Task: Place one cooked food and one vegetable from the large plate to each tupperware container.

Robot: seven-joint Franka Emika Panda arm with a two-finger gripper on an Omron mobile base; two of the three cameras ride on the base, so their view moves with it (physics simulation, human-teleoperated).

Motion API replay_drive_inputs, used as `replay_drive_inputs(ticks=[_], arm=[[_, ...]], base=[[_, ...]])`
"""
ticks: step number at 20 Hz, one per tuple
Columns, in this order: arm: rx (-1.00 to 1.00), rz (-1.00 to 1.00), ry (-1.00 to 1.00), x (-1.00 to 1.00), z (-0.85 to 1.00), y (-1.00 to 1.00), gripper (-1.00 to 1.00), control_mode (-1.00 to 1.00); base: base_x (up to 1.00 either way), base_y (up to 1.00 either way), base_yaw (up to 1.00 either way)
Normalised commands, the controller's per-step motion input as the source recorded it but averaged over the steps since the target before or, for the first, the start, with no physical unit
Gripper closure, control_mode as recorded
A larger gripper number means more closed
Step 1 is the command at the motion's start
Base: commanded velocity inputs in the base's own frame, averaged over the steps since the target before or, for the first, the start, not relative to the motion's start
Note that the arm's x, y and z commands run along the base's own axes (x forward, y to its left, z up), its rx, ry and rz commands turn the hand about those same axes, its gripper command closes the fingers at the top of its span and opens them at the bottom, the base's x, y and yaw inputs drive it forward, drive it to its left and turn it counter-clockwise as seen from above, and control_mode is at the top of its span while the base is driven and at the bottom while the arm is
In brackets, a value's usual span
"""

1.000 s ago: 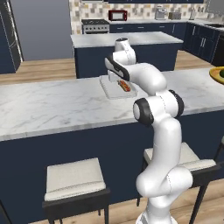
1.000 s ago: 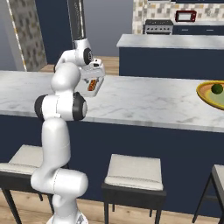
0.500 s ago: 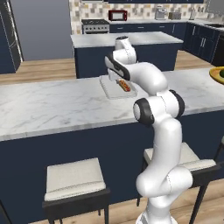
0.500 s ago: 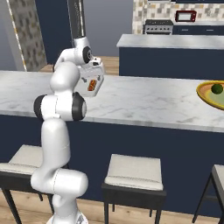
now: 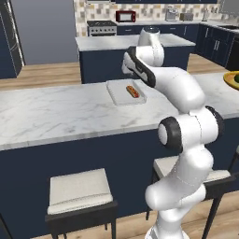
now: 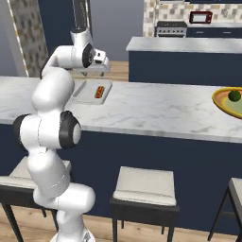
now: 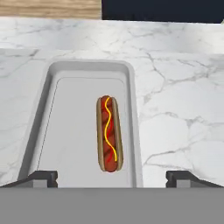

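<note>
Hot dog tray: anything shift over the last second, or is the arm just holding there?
Only the arm visibly moved. The end effector still hovers open above the tray, empty, and the hot dog lies in the same spot inside it. The plate stays at the counter's far end.

A brown hot dog (image 7: 108,134) striped with yellow mustard is seen in a white tupperware container (image 7: 48,109) on the grey-veined white marble worktop (image 7: 179,109).
</note>
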Motion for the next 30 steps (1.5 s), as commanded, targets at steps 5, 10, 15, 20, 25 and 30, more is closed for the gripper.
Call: replay_drive_inputs(ticks=[5, 10, 15, 20, 25, 30], arm=[[0.12, 0.0, -0.36, -1.0, 0.53, -0.05, -1.0, -1.0], [0.0, 0.0, -0.13, -1.0, 0.6, 0.0, -1.0, -1.0], [-0.01, -0.02, 0.06, -1.0, 0.22, 0.0, -1.0, -1.0], [-0.01, -0.01, 0.2, -0.79, 0.0, 0.0, -1.0, -1.0], [-0.01, 0.0, 0.15, -0.22, -0.15, 0.0, -1.0, -1.0], [0.0, 0.0, 0.02, 0.0, -0.03, 0.0, -1.0, -1.0]], base=[[0.0, 0.0, 0.0], [0.0, 0.0, 0.0], [0.0, 0.0, 0.0], [0.0, 0.0, 0.0], [0.0, 0.0, 0.0], [0.0, 0.0, 0.0]])
